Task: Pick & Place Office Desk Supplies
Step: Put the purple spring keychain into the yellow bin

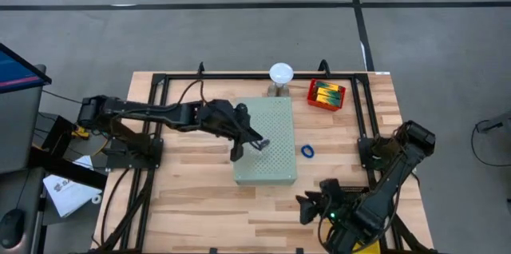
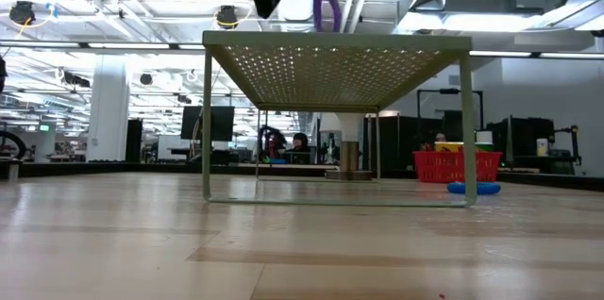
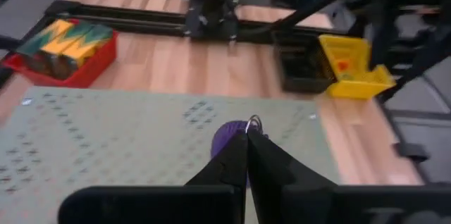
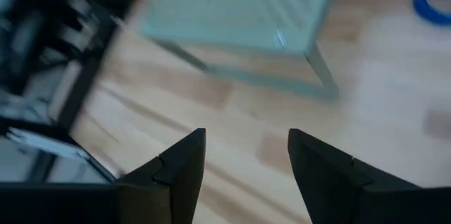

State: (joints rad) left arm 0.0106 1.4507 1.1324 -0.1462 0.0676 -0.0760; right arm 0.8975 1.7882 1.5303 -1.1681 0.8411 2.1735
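Purple loop (image 3: 227,134) sits pinched in the left fingers (image 3: 246,155) above the green board (image 1: 266,143); right fingers (image 4: 246,155) hang parted, empty, over the bench (image 1: 200,198).

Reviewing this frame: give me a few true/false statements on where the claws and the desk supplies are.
1. The left claw is shut on the purple band loop above the perforated board. True.
2. The blue band loop lies on the perforated board. False: it lies on the table beside it.
3. The right claw holds a box. False: it is open and empty.
4. The printed boxes sit in the red tray. True.
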